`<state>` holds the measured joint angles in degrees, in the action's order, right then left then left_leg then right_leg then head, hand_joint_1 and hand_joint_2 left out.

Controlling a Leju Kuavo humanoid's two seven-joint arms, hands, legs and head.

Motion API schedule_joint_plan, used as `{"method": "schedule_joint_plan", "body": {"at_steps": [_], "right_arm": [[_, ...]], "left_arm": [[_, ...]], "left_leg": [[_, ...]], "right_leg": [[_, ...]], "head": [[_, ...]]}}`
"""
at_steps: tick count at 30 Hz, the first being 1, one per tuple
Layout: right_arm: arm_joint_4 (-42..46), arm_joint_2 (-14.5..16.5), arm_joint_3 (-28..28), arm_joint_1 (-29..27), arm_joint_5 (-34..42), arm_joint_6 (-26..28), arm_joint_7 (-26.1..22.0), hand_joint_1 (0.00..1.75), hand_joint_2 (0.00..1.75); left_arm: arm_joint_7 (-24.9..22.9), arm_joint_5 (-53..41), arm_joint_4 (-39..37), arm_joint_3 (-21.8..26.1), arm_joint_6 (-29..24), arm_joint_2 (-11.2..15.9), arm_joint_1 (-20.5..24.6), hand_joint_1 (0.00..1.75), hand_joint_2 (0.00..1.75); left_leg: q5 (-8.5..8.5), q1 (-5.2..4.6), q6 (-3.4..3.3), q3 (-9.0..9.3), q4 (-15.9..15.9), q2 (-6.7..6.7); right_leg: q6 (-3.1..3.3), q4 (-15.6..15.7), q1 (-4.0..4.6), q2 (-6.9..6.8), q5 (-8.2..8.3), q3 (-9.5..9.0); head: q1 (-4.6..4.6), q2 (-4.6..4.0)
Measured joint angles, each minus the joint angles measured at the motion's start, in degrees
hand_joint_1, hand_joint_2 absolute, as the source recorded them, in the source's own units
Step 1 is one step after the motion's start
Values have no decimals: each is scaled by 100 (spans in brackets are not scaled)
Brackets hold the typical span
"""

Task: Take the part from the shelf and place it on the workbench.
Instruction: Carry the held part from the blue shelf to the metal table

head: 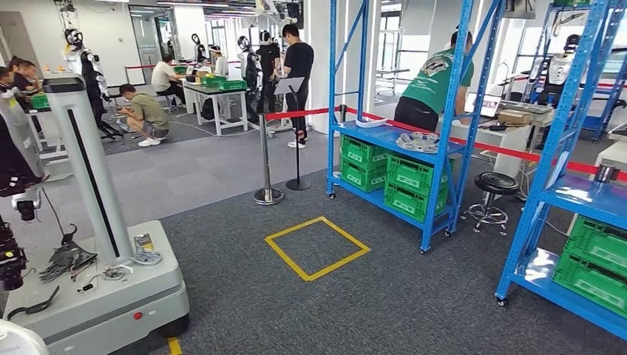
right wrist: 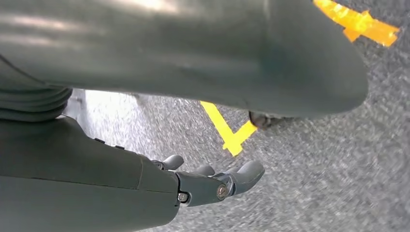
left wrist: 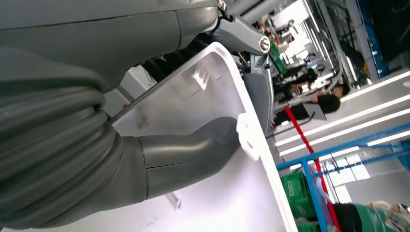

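1. L hand (left wrist: 159, 159) gripped the part (left wrist: 203, 106), a white moulded panel w/ a small clip tab on its edge. Grey thumb lay across the panel's inner face; darker fingers (left wrist: 258, 92) hooked over its rim from the other side.
2. In the head view a white curved edge showed at the bottom-left corner; couldn't tell if that was the part.
3. R hand (right wrist: 212, 181) held nothing: fingers apart, loosely curved, hanging above grey carpet (right wrist: 338, 169). Yellow tape lines (right wrist: 227, 133) ran on the carpet just beyond it.
4. Head view looked over the carpet w/ a yellow tape square (head: 317, 248) marked near centre.
5. A blue shelf (head: 384, 137) stood behind the square, a white-grey item on its middle level, green crates (head: 384, 177) stacked on its bottom level. A second blue shelf (head: 584, 196) stood at right, also w/ green crates low down.
6. At left, a grey wheeled base (head: 103, 292) w/ a tilted mast carried dark loose bits on its deck.
7. Red barrier tape (head: 299, 113) ran from a chrome post (head: 266, 159). A black stool (head: 494, 185) stood between the two shelves.
8. A person in a green shirt (head: 436, 81) stood behind the first shelf; others sat and stood at counters in the background, near other humanoid robots.
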<state>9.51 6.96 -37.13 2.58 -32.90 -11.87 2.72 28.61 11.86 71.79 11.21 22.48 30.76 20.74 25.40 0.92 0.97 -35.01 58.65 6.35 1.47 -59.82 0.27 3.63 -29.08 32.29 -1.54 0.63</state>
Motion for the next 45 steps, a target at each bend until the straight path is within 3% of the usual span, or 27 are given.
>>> {"method": "schedule_joint_plan", "body": {"at_steps": [1, 3, 5, 7, 9, 10, 11, 13, 15, 16, 18, 20, 22, 24, 25, 26, 27, 28, 30, 32, 34, 36, 38, 40, 41, 43, 45], "right_arm": [[0, -1, 0, 4, -2, 0, 1, 0, 0], [0, 7, 1, 18, -4, -1, 1, 0, 0], [0, 16, 1, 28, -5, -2, 1, 0, 0], [0, 21, 1, 20, -6, -2, 3, 0, 0], [0, 21, 0, 4, -5, -2, 6, 0, 0], [0, 22, 0, 1, -4, -2, 6, 0, 0], [0, 24, 0, 1, -3, -2, 4, 0, 0], [0, 27, 0, 8, 2, -2, -1, 0, 0], [0, 24, 0, 17, 5, -4, -5, 0, 0], [0, 22, 0, 22, 6, -9, -7, 0, 0], [0, 26, 0, 32, 8, -19, -9, 0, 0], [0, 33, 0, 43, 17, -23, -11, 0, 0], [0, 38, 0, 40, 29, -27, -13, 0, 0], [0, 43, 0, 24, 33, -30, -19, 0, 0], [0, 44, 0, 17, 33, -31, -30, 0, 0], [0, 45, 0, 12, 31, -32, -48, 0, 0], [0, 45, 0, 10, 22, -33, -67, 0, 0], [0, 45, 0, 11, 9, -34, -80, 0, 0], [0, 46, 1, 14, -31, -34, -75, 0, 0], [0, 51, 2, 19, -75, -34, -36, 0, 0], [0, 57, 5, 26, -112, -35, -7, 0, 0], [0, 62, 10, 27, -139, -40, -1, 0, 0], [0, 63, 16, 19, -163, -58, -2, 0, 0], [0, 63, 23, 11, -181, -86, -3, 0, 0], [0, 63, 27, 9, -185, -96, -3, 0, 0], [0, 68, 34, 12, -194, -113, -5, 0, 0], [0, 73, 40, 20, -203, -120, -4, 0, 0]], "left_arm": [[1, 1, 16, 20, -3, 1, -22, 175, 175], [2, 2, 42, 60, -9, 20, -78, 175, 175], [3, 7, 61, 114, -13, 56, -124, 175, 175], [7, 20, 76, 157, -13, 75, -155, 175, 175], [13, 46, 80, 178, -13, 73, -199, 175, 175], [16, 57, 80, 186, -14, 72, -216, 175, 175], [20, 65, 79, 194, -18, 72, -220, 175, 175], [22, 69, 80, 203, -27, 70, -193, 175, 175], [21, 69, 83, 203, -35, 56, -156, 175, 175], [23, 69, 84, 203, -42, 48, -143, 175, 175], [32, 69, 92, 207, -66, 41, -136, 175, 175], [49, 69, 122, 223, -90, 44, -114, 175, 175], [62, 69, 157, 236, -100, 22, -73, 175, 175], [64, 69, 169, 236, -103, -20, -54, 175, 175], [65, 69, 171, 236, -108, -36, -53, 175, 175], [67, 69, 173, 236, -118, -47, -53, 175, 175], [72, 69, 177, 237, -131, -52, -52, 175, 175], [81, 70, 189, 239, -145, -53, -56, 175, 175], [112, 84, 232, 263, -170, -50, -89, 175, 175], [147, 122, 291, 327, -183, -31, -172, 175, 175], [177, 174, 355, 422, -185, 18, -285, 175, 175], [201, 207, 425, 543, -184, 64, -356, 175, 175], [216, 225, 505, 645, -184, 70, -395, 175, 175], [221, 244, 573, 705, -184, 50, -460, 175, 175], [221, 251, 598, 730, -184, 42, -491, 175, 175], [222, 257, 649, 780, -184, 39, -516, 175, 175], [224, 258, 696, 832, -186, 43, -521, 175, 175]], "left_leg": [[-15, 6, 40, -14, -11, 65], [-50, 22, 116, -50, -39, 162], [63, 9, 164, -155, 126, -72], [421, -6, 205, -427, 724, -447], [717, 13, 250, -712, 1385, -576], [722, 25, 265, -738, 1485, -598], [627, 37, 280, -647, 1359, -627], [319, 49, 293, -214, 620, -828], [152, 33, 235, 109, 62, -1022], [149, 17, 184, 144, -8, -1041], [135, 7, 89, 128, 3, -891], [115, 26, 23, 118, -9, -761], [102, 36, -26, 114, -16, -637], [103, 18, -50, 105, -12, -493], [104, 10, -54, 104, -8, -414], [104, 4, -55, 104, -3, -331], [104, 3, -54, 106, 3, -247], [105, 5, -50, 108, 9, -164], [102, 7, -9, 97, 13, -15], [81, 28, 75, 73, -11, 114], [56, 57, 153, 42, -45, 181], [181, 43, 191, -70, 146, -108], [524, 26, 224, -370, 790, -488], [776, 33, 267, -670, 1444, -586], [759, 35, 278, -696, 1521, -599], [462, 35, 287, -391, 998, -696], [206, 13, 244, 37, 237, -976]], "right_leg": [[6, 67, 13, 3, -1, -28], [54, 119, 15, -144, 40, -48], [127, 207, -3, -285, 97, -80], [171, 251, 2, -430, 119, -92], [182, 243, 11, -586, 109, -81], [178, 235, 11, -666, 100, -76], [168, 224, 8, -745, 88, -75], [123, 184, 2, -894, 46, -82], [53, 132, 17, -1016, -13, -96], [20, 121, 29, -1076, -35, -107], [-43, 119, 27, -1167, -66, -136], [-111, -39, -4, -921, -186, -91], [-148, -636, -28, -517, -507, 190], [-137, -1419, -22, -383, -800, 610], [-120, -1607, -18, -371, -805, 735], [-98, -1577, -13, -361, -702, 757], [-71, -1299, -11, -331, -498, 655], [-43, -879, -11, -257, -257, 476], [-15, -163, -9, -8, 49, 163], [1, 47, 16, 76, 95, 74], [59, 102, 30, -69, 127, 51], [132, 180, 19, -218, 165, 15], [178, 213, 21, -378, 170, -1], [196, 211, 30, -541, 156, 3], [197, 210, 33, -622, 150, 3], [178, 194, 33, -782, 130, 0], [130, 155, 57, -918, 87, -15]], "head": [[0, 0], [1, 0], [-7, 0], [-15, 0], [-15, 0], [-16, -1], [-15, -1], [-16, 0], [-15, -1], [-14, 0], [-11, -1], [-7, 0], [1, 0], [4, 0], [4, -1], [4, -1], [5, -1], [5, -1], [3, -1], [2, -1], [3, -1], [-2, -1], [-8, 0], [-10, -1], [-10, -1], [-10, -1], [-9, -1]]}}
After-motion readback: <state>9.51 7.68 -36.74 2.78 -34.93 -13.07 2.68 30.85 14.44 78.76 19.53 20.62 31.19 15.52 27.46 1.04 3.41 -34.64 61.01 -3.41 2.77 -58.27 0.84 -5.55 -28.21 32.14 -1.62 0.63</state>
